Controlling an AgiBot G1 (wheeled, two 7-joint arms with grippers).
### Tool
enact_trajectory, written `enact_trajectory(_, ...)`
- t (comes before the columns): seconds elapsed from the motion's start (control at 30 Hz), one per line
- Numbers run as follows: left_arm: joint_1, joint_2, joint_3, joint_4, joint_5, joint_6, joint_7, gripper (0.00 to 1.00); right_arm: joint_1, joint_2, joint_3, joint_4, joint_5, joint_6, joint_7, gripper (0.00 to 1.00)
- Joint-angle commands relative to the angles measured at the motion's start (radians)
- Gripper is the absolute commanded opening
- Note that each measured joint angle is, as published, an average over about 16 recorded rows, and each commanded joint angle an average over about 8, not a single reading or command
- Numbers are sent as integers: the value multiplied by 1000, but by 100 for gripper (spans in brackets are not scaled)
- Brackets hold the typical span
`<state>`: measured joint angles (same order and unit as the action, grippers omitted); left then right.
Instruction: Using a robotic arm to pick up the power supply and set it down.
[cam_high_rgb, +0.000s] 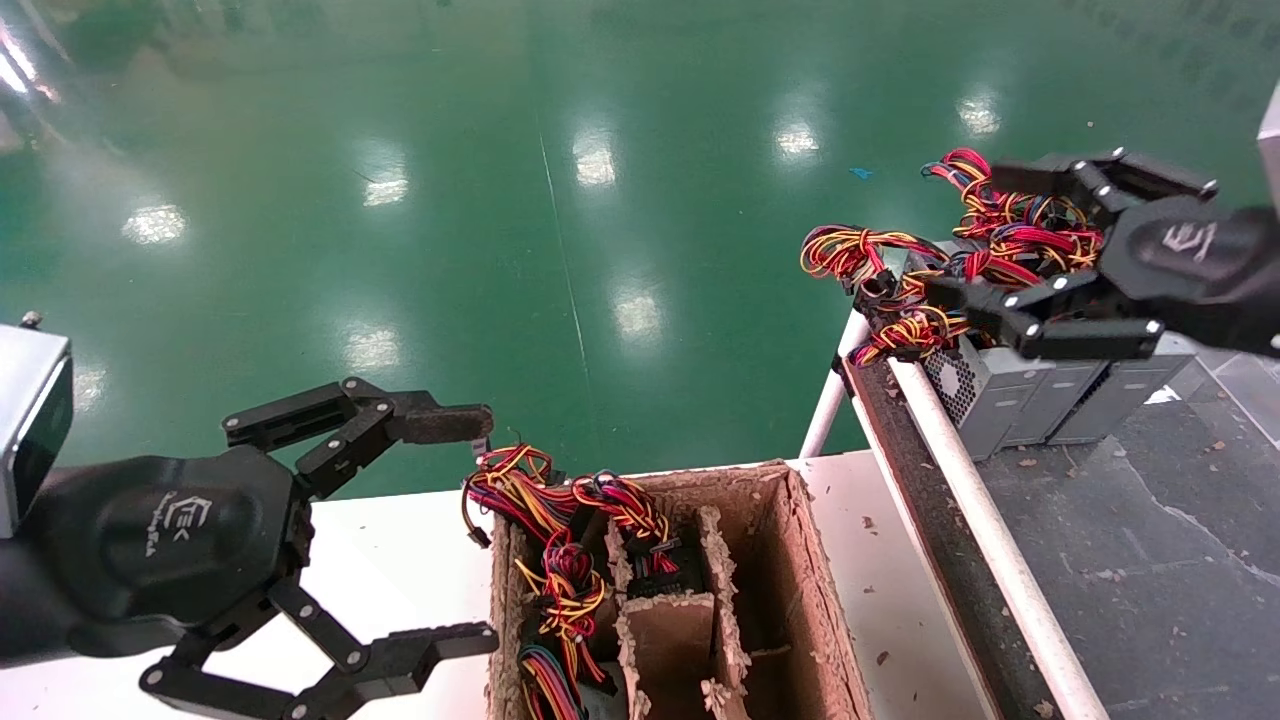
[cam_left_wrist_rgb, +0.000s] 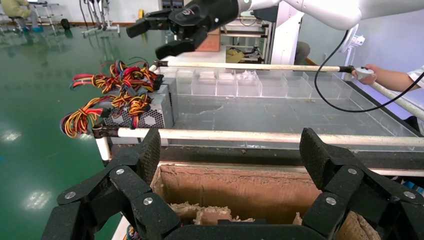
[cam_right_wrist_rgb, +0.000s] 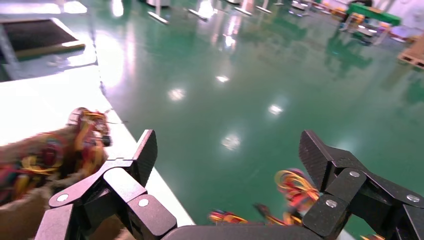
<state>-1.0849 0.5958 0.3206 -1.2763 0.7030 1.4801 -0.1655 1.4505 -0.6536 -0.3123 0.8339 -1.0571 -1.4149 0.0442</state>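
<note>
Three grey power supply boxes (cam_high_rgb: 1000, 400) stand side by side at the far end of the dark belt on the right. Their red, yellow and black wire bundles (cam_high_rgb: 900, 255) spill over the top. My right gripper (cam_high_rgb: 968, 232) hovers just above those wires, open, with nothing between its fingers. From the left wrist view the same units (cam_left_wrist_rgb: 150, 112) and right gripper (cam_left_wrist_rgb: 157, 37) show far off. In the right wrist view the gripper (cam_right_wrist_rgb: 230, 155) is open over green floor, with wires (cam_right_wrist_rgb: 295, 185) below. My left gripper (cam_high_rgb: 482, 530) stays open beside the cardboard box.
A frayed cardboard box (cam_high_rgb: 815, 580) with dividers holds more wire bundles (cam_high_rgb: 560, 540) on the white table (cam_high_rgb: 400, 570). A white rail (cam_high_rgb: 990, 540) edges the dark belt (cam_high_rgb: 1150, 560). A person's hand (cam_left_wrist_rgb: 370, 75) rests on the far rail.
</note>
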Motion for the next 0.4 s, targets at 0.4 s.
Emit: enact_trajectory(0.4,0,0,0,0,0,0,0,100,-150,17,13,180,130,-32,57,100)
